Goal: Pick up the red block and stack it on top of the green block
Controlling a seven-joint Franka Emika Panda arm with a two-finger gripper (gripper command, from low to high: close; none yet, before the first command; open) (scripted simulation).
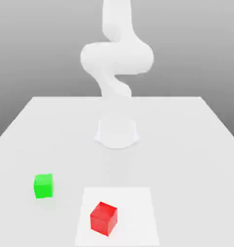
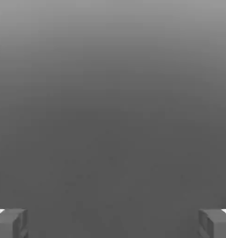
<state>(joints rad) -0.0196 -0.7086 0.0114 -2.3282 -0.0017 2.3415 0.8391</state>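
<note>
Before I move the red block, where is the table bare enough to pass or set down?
The widest bare table lies on the exterior view's right, beyond the red block. A narrower strip runs between the green block and the robot base. Tightest is the gap between the two blocks.

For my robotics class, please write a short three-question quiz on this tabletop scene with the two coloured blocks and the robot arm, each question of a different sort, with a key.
1. True or false: the red block is stacked on the green block.
2. Multiple choice: the red block lies on A) a lighter square patch of the table, B) the arm's base, C) the green block.
3. Fill in: in the hand view, the gripper has its jaws ____ with nothing between them.

Key
1. False: both blocks sit apart on the table, the green one toward the exterior view's left.
2. A
3. open
</note>
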